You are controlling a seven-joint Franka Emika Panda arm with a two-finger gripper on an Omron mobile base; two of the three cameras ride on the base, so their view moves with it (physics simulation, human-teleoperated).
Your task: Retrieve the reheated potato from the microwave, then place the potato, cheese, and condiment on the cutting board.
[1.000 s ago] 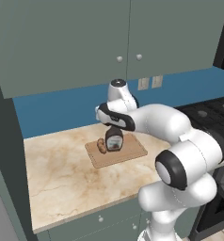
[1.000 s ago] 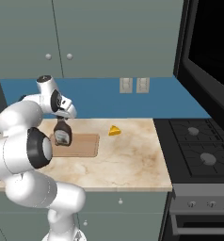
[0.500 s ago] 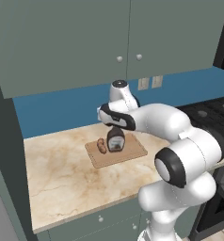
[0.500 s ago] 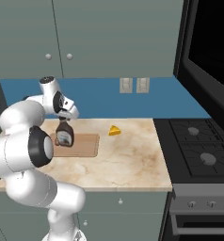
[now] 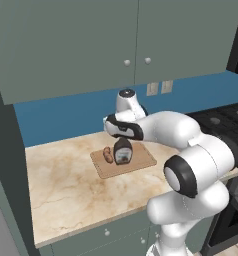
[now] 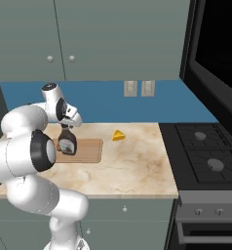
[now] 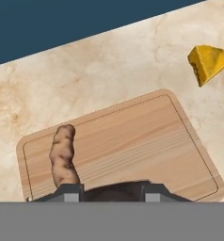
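My gripper (image 5: 122,138) (image 6: 65,126) is shut on the neck of the condiment (image 5: 123,152) (image 6: 67,143), a squat dark bottle that stands upright at the middle of the cutting board (image 5: 141,159) (image 6: 91,149) (image 7: 132,136). Whether its base touches the wood I cannot tell. The potato (image 5: 108,155) (image 7: 63,157) lies on the board, close beside the bottle. The yellow cheese (image 6: 119,135) (image 7: 208,62) sits on the counter off the board's far corner. In the hand view the bottle's dark top (image 7: 115,190) shows between my fingertips. The black glass-fronted box above the stove looks like the microwave (image 6: 218,53).
A black stove (image 6: 205,154) with burners adjoins the marble counter (image 6: 132,168) on the right. Grey wall cabinets (image 5: 116,40) hang above a blue backsplash with wall outlets (image 6: 138,88). A tall dark cabinet side (image 5: 1,165) bounds the counter on the left.
The bottle in my gripper has come down a little toward the board, beside the potato. Potato and cheese have stayed put.
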